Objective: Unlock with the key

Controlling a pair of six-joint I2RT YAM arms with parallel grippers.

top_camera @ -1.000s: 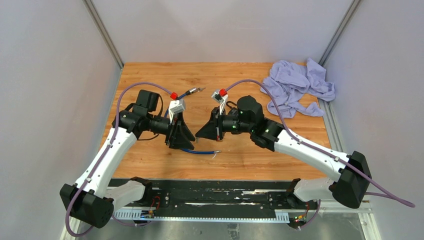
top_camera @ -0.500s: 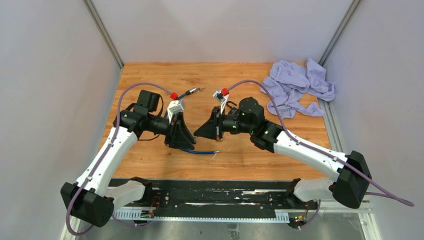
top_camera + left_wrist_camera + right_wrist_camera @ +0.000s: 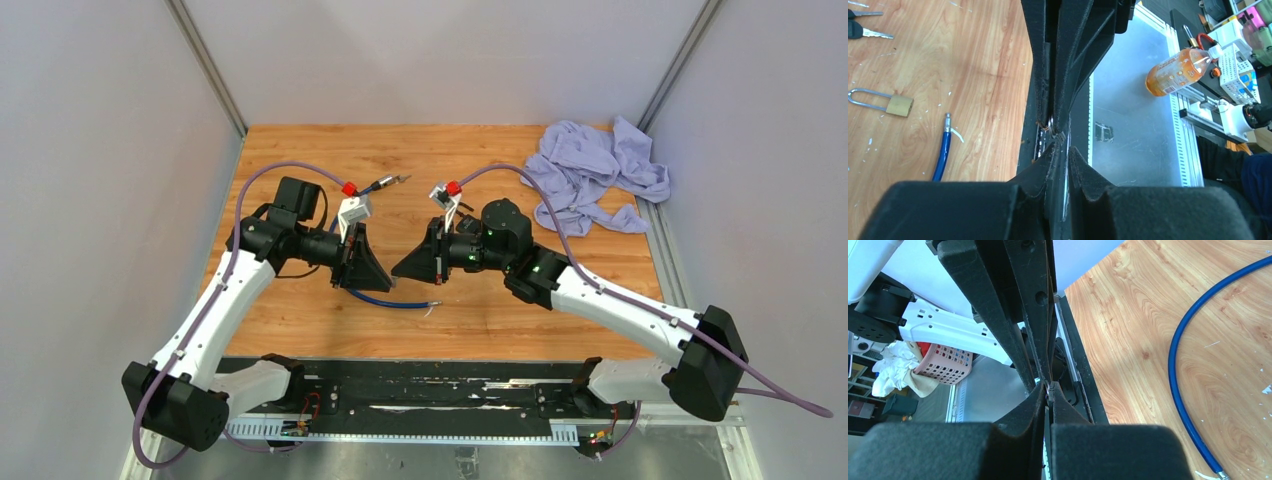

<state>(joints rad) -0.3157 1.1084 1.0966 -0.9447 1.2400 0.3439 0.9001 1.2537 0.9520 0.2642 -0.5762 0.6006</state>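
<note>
My two grippers meet tip to tip above the wooden table. The right gripper is shut on a small metal key, seen edge-on at its fingertips. The left gripper faces it, jaws drawn almost together with a thin silvery strip between the pads. A brass padlock with a long steel shackle lies flat on the wood, apart from both grippers and hidden in the top view.
A blue cable curves across the table under the grippers. Loose black-headed keys lie farther back. A crumpled lilac cloth fills the back right corner. The black base rail runs along the near edge.
The left gripper's jaws have closed in from clearly apart to nearly together. Both arms have hardly moved, with the tips still meeting. The right gripper stays shut.
</note>
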